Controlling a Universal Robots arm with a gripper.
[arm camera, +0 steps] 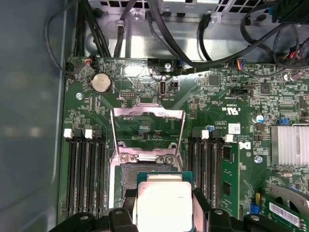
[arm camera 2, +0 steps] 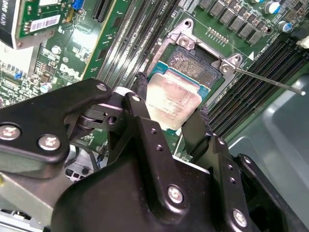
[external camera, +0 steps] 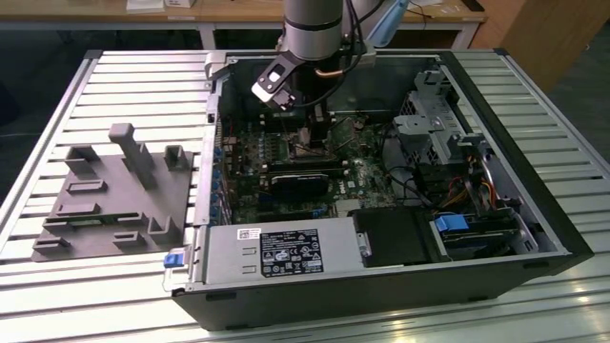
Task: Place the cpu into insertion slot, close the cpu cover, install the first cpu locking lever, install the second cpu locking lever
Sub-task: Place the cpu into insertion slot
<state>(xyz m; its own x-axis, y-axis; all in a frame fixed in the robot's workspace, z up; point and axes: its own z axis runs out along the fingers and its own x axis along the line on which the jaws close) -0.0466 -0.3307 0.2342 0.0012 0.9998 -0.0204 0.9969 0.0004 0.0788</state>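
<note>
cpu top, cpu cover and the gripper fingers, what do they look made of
The cpu: dull silver-grey metal top with soft glare, on a green board rim. The cpu cover: thin bright sheet metal, likely steel, given sharp reflections and bent edges. The fingers of the gripper clamping the cpu: matte black, plastic or coated metal; I cannot tell which.

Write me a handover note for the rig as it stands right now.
Gripper: shut on the cpu, gripping two opposite edges.
Cpu: over the insertion slot, with part of the pin field uncovered. Cannot tell if it is seated.
Cpu cover: swung open, off the slot.
Locking lever: one rod sticks out free, unlatched.
Done: cpu is at the slot.
Left: cpu not yet released, cover not closed, levers not installed.
</note>
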